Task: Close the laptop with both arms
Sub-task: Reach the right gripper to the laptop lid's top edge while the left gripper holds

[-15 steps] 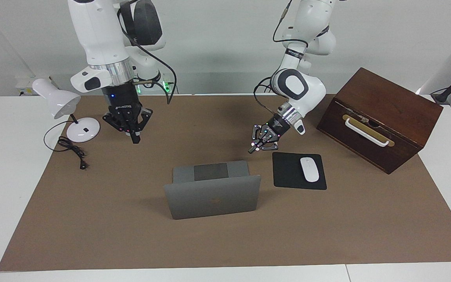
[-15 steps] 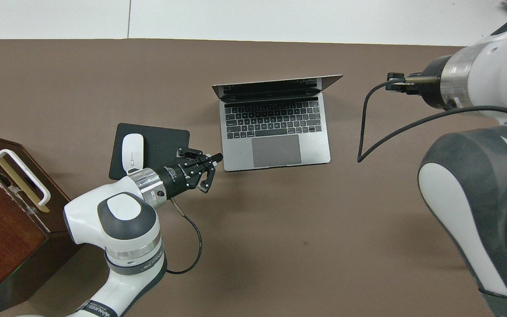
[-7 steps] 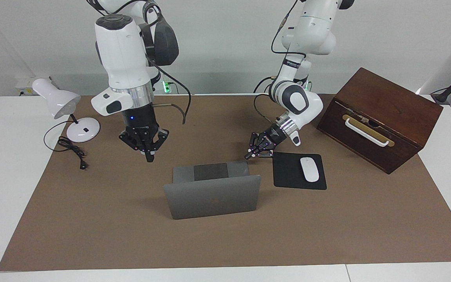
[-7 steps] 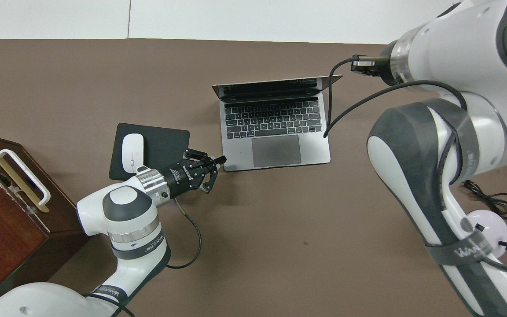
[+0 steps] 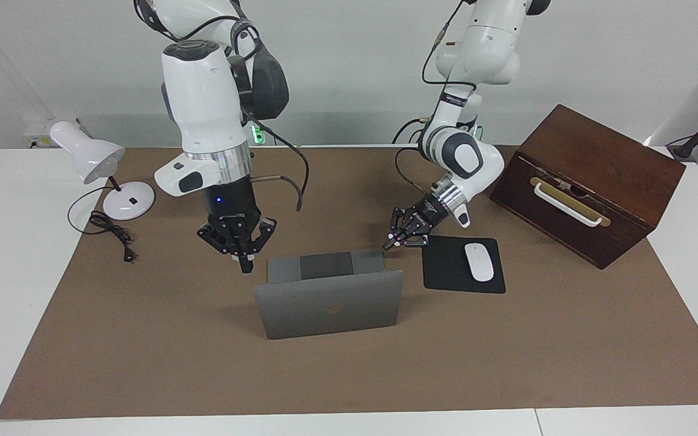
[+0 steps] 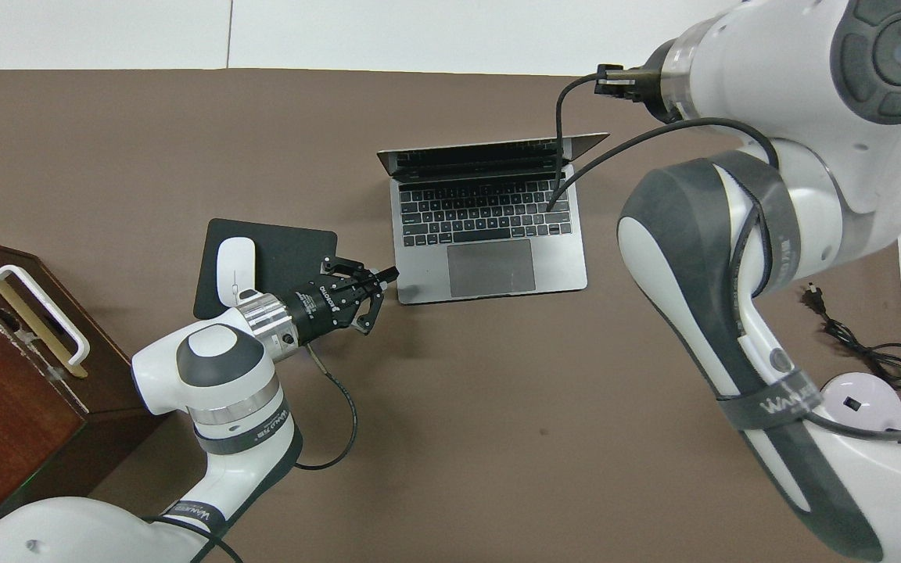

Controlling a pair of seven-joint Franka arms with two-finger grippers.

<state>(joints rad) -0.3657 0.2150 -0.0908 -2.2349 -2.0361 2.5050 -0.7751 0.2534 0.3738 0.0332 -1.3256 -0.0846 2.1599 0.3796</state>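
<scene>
The silver-grey laptop stands open in the middle of the brown mat, its lid with the dark logo upright and its keyboard toward the robots. My left gripper is shut and empty. It hangs low by the corner of the laptop's base at the left arm's end, and it also shows in the overhead view. I cannot tell whether it touches the base. My right gripper is shut and empty and points down over the mat, high up near the laptop's corner at the right arm's end. In the overhead view the arm hides part of it.
A black mouse pad with a white mouse lies beside the laptop toward the left arm's end. A dark wooden box with a white handle stands past it. A white desk lamp and its cord are at the right arm's end.
My right arm has swung in toward the laptop and stayed high above the table. My left gripper has dropped lower and edged closer to the base's corner. The laptop has not moved.
</scene>
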